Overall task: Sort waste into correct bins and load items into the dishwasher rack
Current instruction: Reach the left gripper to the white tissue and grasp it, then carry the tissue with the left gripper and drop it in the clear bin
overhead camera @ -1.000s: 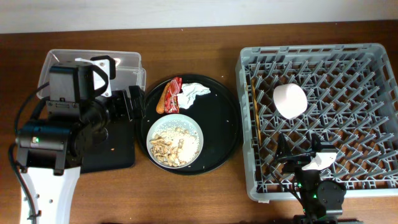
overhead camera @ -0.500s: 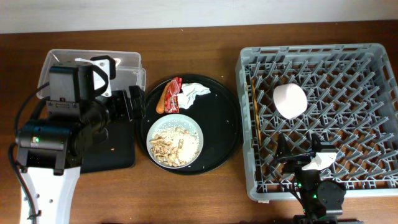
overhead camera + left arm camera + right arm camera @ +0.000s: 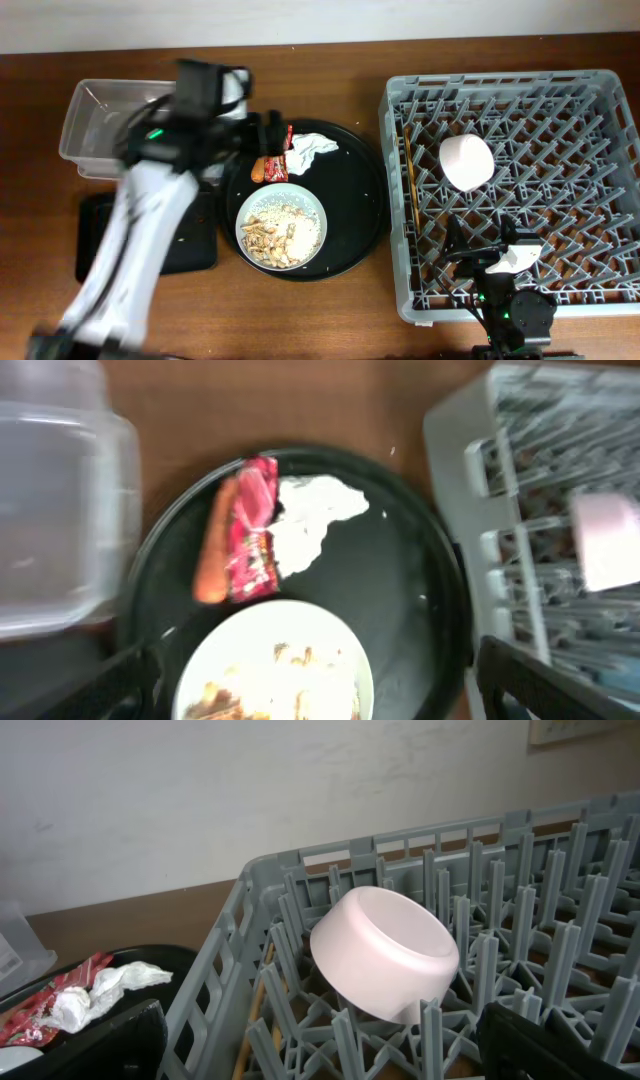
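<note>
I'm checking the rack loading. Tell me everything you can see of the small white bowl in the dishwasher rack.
The small white bowl is plain, smooth and slightly glossy, and looks faintly pink in the right wrist view. It lies tipped over, with its base outward and its mouth hidden, propped among the grey upright pegs of the dishwasher rack. Only pegs appear to touch it. The chopsticks lie apart from it.

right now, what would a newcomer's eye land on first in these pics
Probably the big grey rack filling the right side, with a white bowl lying tilted on its pegs. Next, the round black tray in the middle, holding a bowl of rice scraps, a red wrapper, a tissue and an orange stick. The left arm is a blur at the tray's left edge.
</note>
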Controlling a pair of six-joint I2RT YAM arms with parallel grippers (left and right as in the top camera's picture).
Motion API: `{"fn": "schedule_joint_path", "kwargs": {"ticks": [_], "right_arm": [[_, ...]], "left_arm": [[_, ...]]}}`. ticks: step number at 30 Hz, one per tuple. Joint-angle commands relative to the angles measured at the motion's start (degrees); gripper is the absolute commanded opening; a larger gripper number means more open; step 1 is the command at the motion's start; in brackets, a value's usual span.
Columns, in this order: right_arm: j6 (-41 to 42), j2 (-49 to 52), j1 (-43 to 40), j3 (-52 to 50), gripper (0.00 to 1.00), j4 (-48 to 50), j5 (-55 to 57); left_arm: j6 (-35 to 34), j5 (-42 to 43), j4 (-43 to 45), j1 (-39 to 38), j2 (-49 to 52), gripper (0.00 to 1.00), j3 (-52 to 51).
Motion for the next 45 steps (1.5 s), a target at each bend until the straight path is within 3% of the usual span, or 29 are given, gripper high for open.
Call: {"fn": "schedule_joint_path", "kwargs": {"ticks": [1,2,3,9,14,16,19,21,26,31,37,41,45], "right_arm": [[-0.42,-0.48,-0.44,-0.52,0.98,0.17,-0.74],[-0.42,-0.48,-0.44,-0.52,0.98,0.17,-0.74],[-0.42,-0.48,-0.44,-0.52,0.98,0.17,-0.74],[-0.42,-0.48,-0.44,-0.52,0.98,0.17,-0.74],[-0.42,-0.48,-0.44,-0.52,0.98,0.17,-0.74],[-0.42,-0.48,-0.44,-0.52,0.98,0.17,-0.74],[-0.42,-0.48,-0.44,-0.52,0.98,0.17,-0.74],[-0.42,-0.48,-0.44,-0.52,0.98,0.17,-0.74],[-0.42,-0.48,-0.44,-0.52,0.98,0.17,-0.74],[-0.42,-0.48,-0.44,-0.52,0.98,0.17,-0.74],[-0.42,-0.48,-0.44,-0.52,0.98,0.17,-0.74],[-0.42,-0.48,-0.44,-0.52,0.98,0.17,-0.74],[-0.42,-0.48,-0.44,-0.52,0.98,0.17,-0.74]], "left_arm": [[2.29,-2.82,5.2,-4.17,8.83,0.78,0.04],[2.56,-4.9,6.73,-5.03,10.84,0.69,0.04],[2.58,-7.52,8.63,-5.99,13.18,0.67,0.04],[2.8,-17.29,17.46,-9.75,24.52,0.69,0.04],[2.73,-17.33,22.14,-10.03,31.5,0.68,0.04],[2.73,-14.64,22.97,-10.03,33.0,0.63,0.04],[2.73,-12.85,23.34,-10.03,33.9,0.44,0.04],[2.75,-12.85,23.3,-10.03,33.9,0.39,0.04],[2.73,-12.22,20.61,-10.01,33.86,0.01,1.62],[2.73,-13.4,9.51,-9.16,32.15,0.01,11.23],[2.73,-21.42,-3.89,-5.55,26.77,0.0,22.64],[1.68,-28.04,-6.6,-0.13,23.37,0.0,23.89],[-2.95,-28.33,-7.43,6.62,23.85,0.01,23.47]]}}
